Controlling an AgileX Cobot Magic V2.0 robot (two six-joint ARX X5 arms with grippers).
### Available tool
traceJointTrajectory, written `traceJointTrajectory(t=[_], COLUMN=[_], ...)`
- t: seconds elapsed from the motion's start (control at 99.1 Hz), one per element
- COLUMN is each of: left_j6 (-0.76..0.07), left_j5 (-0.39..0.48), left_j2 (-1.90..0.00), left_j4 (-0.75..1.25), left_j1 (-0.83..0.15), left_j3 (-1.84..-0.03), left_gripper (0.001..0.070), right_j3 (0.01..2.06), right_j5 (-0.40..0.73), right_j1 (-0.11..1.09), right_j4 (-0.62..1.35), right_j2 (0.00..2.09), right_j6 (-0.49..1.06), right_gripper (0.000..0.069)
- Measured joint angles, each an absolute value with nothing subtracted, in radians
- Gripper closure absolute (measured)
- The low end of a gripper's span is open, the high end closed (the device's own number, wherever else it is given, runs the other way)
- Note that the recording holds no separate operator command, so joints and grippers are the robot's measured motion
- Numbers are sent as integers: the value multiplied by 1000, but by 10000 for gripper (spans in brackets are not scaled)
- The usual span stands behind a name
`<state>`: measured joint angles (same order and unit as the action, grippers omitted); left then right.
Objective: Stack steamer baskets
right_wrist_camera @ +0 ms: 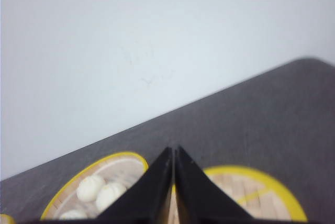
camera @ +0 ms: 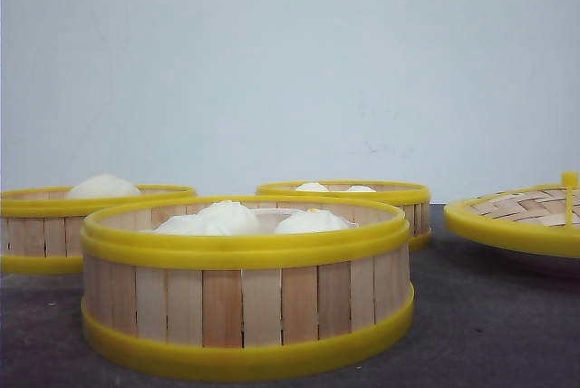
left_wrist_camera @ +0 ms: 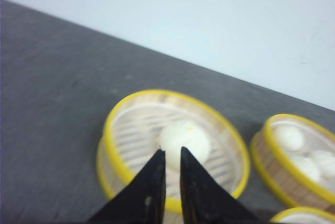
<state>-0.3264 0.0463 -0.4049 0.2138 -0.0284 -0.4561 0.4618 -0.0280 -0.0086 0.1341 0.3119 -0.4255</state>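
Observation:
Three steamer baskets with pale slat walls and yellow rings stand apart on the dark table. The nearest basket (camera: 245, 306) holds white buns. One basket (camera: 41, 229) is at the back left with a single bun, another (camera: 399, 196) is behind at centre right. My left gripper (left_wrist_camera: 171, 153) hovers over the single-bun basket (left_wrist_camera: 112, 130), its black fingers a narrow gap apart with nothing between them. My right gripper (right_wrist_camera: 174, 148) is shut and empty, above the table between a bun-filled basket (right_wrist_camera: 112, 157) and the lid. Neither gripper shows in the front view.
A flat woven lid (camera: 517, 216) with a yellow rim and knob lies at the right, also seen as the lid (right_wrist_camera: 261, 195) in the right wrist view. Two more baskets (left_wrist_camera: 272, 150) (left_wrist_camera: 303, 214) sit beside the single-bun one. A pale wall stands behind the table.

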Motion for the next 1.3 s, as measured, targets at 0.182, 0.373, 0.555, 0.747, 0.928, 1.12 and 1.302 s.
traceJointTrajectory(t=[0.182, 0.373, 0.555, 0.747, 0.928, 1.12, 1.302], left_j6=[-264, -210, -183, -183, -183, -183, -191], left_j5=[83, 85, 87, 129, 131, 132, 135], left_j2=[-614, -652, -655, -655, -655, -655, -655], left_j4=[296, 307, 310, 310, 310, 310, 310], left_j1=[-31, -50, -60, -94, -157, -230, -292], left_j3=[-698, -735, -735, -735, -735, -735, -735], left_gripper=[686, 416, 174, 163, 162, 162, 162], right_j3=[795, 908, 917, 1016, 1172, 1368, 1488], right_j5=[-42, -87, -135, -185, -184, -155, -100], right_j1=[-9, 18, 69, 126, 199, 228, 235], right_j4=[344, 464, 447, 422, 475, 565, 588], right_j2=[536, 653, 701, 842, 1089, 1379, 1626], right_j6=[-246, -159, -175, -199, -202, -186, -181], right_gripper=[687, 537, 229, 222, 227, 238, 246])
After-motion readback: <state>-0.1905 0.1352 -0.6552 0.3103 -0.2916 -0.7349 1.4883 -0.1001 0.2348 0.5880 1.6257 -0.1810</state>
